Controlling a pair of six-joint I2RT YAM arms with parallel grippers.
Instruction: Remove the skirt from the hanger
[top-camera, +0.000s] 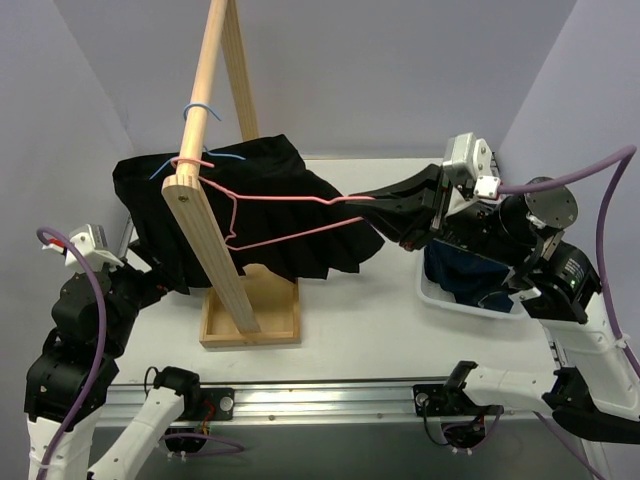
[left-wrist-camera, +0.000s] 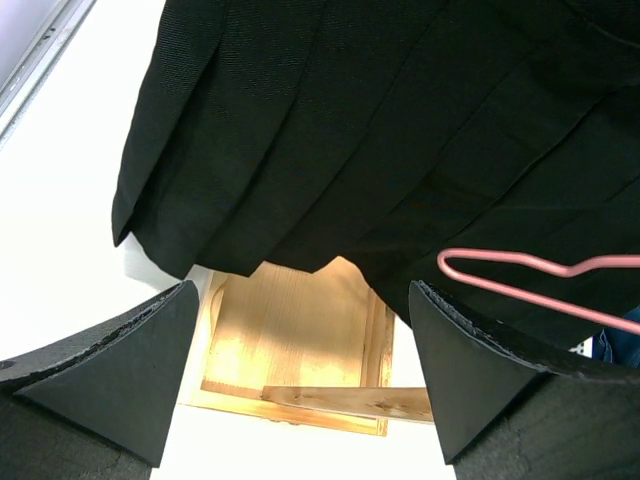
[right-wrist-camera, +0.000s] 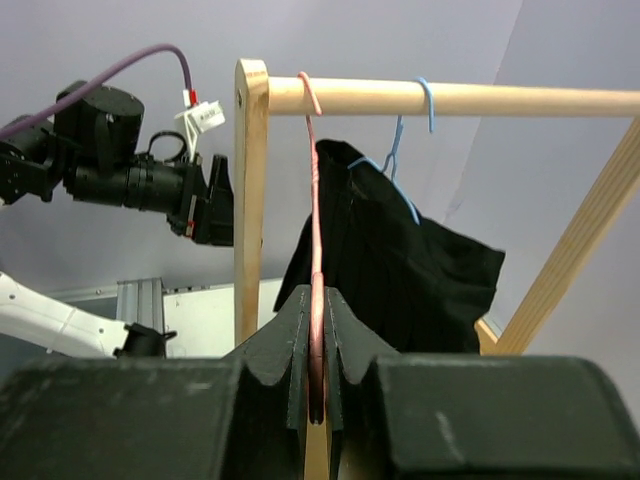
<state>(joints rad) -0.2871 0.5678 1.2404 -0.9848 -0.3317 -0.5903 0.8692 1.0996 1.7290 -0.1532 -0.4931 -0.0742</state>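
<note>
The black pleated skirt (top-camera: 290, 190) hangs at the wooden rack's rail (top-camera: 205, 70), spread toward the right. A pink wire hanger (top-camera: 290, 198) hooks over the rail and lies across the skirt's front. My right gripper (top-camera: 365, 205) is shut on the hanger's far end; in the right wrist view (right-wrist-camera: 318, 330) the pink wire (right-wrist-camera: 316, 220) runs between the closed jaws, with the skirt (right-wrist-camera: 400, 270) behind it under a blue hanger (right-wrist-camera: 398, 160). My left gripper (left-wrist-camera: 300, 390) is open and empty just below the skirt's hem (left-wrist-camera: 380, 130), near the pink hanger's loop (left-wrist-camera: 520, 265).
The rack's slanted post (top-camera: 215, 250) stands in a wooden base tray (top-camera: 250, 320), also seen under the left gripper (left-wrist-camera: 300, 350). A white bin (top-camera: 440, 298) with dark blue cloth (top-camera: 470, 275) sits under the right arm. Purple walls enclose the table.
</note>
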